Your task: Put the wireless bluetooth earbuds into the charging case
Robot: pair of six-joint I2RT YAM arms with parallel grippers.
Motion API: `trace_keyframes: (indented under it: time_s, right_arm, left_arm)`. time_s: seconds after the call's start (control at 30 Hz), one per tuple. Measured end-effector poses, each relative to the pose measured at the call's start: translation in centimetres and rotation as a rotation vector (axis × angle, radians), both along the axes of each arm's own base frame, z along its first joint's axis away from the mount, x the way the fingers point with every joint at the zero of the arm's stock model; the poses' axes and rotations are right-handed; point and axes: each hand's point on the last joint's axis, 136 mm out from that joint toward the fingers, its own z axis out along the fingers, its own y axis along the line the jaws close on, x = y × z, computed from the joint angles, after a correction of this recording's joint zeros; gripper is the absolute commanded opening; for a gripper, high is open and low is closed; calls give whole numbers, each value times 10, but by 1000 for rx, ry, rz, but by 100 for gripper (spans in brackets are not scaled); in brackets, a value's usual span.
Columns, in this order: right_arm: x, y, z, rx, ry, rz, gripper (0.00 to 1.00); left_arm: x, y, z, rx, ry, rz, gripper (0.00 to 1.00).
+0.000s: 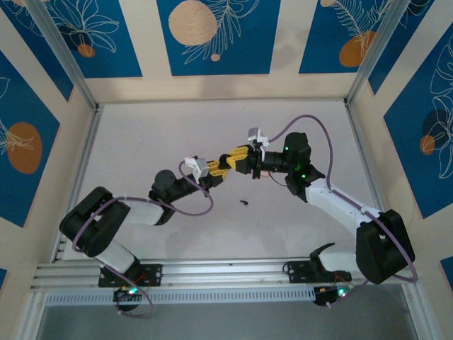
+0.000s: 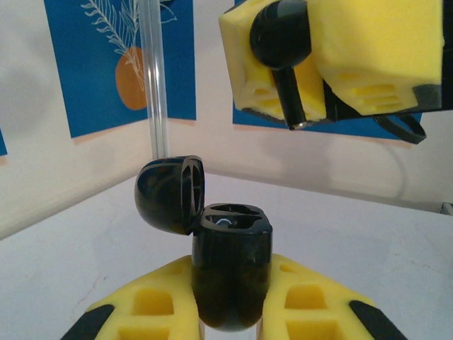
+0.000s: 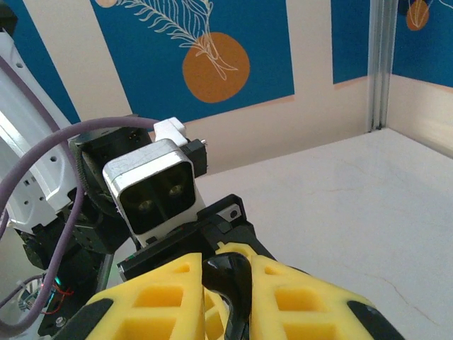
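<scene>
Out over the middle of the white desk (image 1: 156,134) the two arms meet nose to nose, both held up off the surface. The left gripper (image 2: 232,297) is clamped on the charging case (image 2: 230,262), a small glossy black box pinched upright between its yellow fingers (image 2: 159,304). The lid (image 2: 168,193) is flipped open and hangs back to the left on its hinge, so the wells in the top face upward. Above it and a little to the right, clearly apart from the case, the right gripper (image 3: 228,283) pinches one black earbud (image 2: 279,35) between its own yellow pads. The bud sits in the grip, and the short stem points down and slightly right, sticking out below the foam. From the right wrist I can see that earbud wedged tight in the narrow slot between the pads, with the left arm's silver wrist camera (image 3: 152,191) just behind. The second earbud (image 1: 244,202) lies alone on the desk, a tiny dark speck nearer the arm bases, below where the grippers meet.
</scene>
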Motion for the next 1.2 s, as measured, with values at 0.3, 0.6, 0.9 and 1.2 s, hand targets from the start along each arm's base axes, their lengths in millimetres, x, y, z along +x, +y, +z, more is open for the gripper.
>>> trace_keyframes:
  time_s: [0.3,0.6,0.9,1.2]
  right_arm:
    - [3,7,-4,5,3,5,18]
    - [6,10,-11,-1,19,4,18]
    - [8,11,-11,9,10,0,18]
    - [8,11,-12,15,10,0,18]
  left_arm:
    - [-2,-1,3,-7,-10,-5,11]
    - [-3,1,11,-20,-27,-3,11]
    - [-3,2,14,-25,-31,4,11]
    - [-3,2,14,-24,-28,4,12]
